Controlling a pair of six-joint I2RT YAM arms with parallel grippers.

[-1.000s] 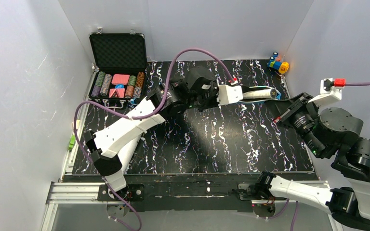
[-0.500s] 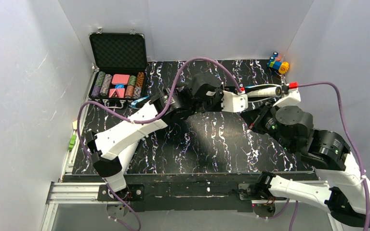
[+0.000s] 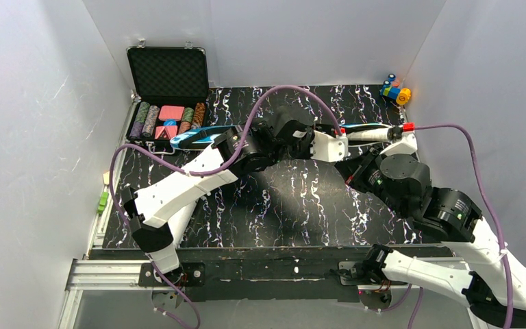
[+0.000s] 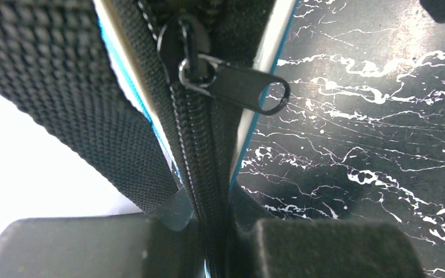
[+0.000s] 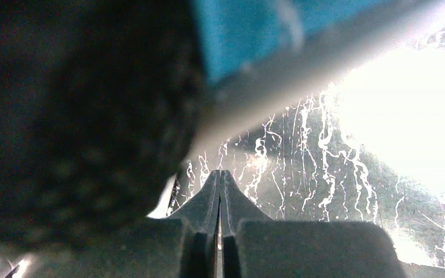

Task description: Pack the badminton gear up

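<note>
Strap (image 4: 64, 87) coarse woven cloth; zip pull (image 4: 242, 88) matt black; table (image 4: 376, 150) glossy marbled.

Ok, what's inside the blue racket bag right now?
Its contents are hidden. The left wrist view shows the zipper closed from its slider down to the left pincer, which grips that seam, so the blue bag covers whatever it holds.

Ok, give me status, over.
Left tool clamped on zipper seam of blue racket-shaped fabric bag. Right tool shut beside bag. Black zipper pull ungripped.
</note>
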